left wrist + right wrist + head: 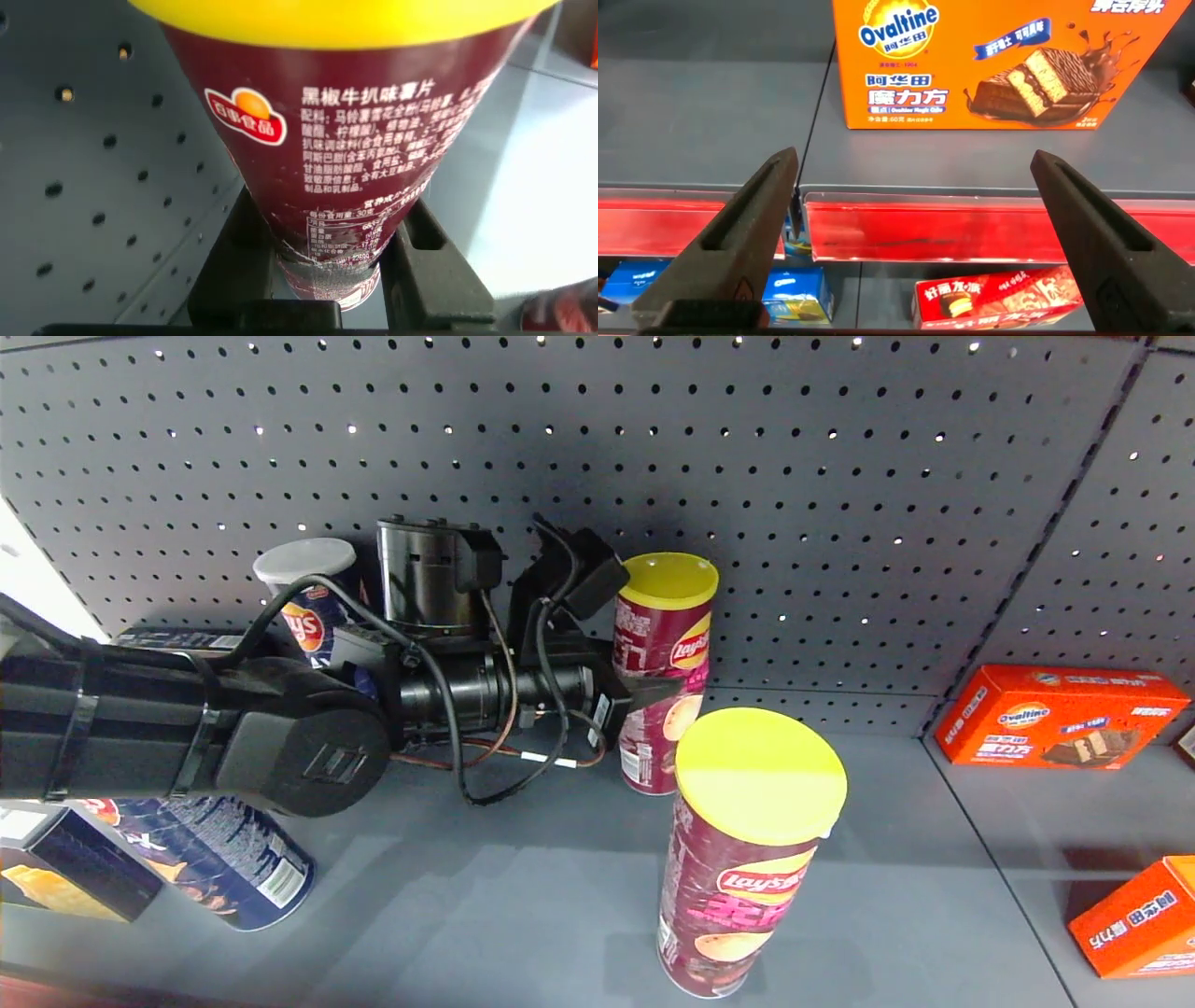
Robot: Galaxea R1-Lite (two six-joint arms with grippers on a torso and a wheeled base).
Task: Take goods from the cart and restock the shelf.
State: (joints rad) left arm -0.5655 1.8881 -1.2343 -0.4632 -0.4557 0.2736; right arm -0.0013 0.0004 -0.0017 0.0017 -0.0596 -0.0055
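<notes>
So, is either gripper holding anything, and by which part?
The left gripper holds the rear chip can around its lower body. The right gripper is open and empty.

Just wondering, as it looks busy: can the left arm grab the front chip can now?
Probably not yet: the left gripper is shut on the rear chip can. Once it lets go, the front chip can stands unobstructed.
</notes>
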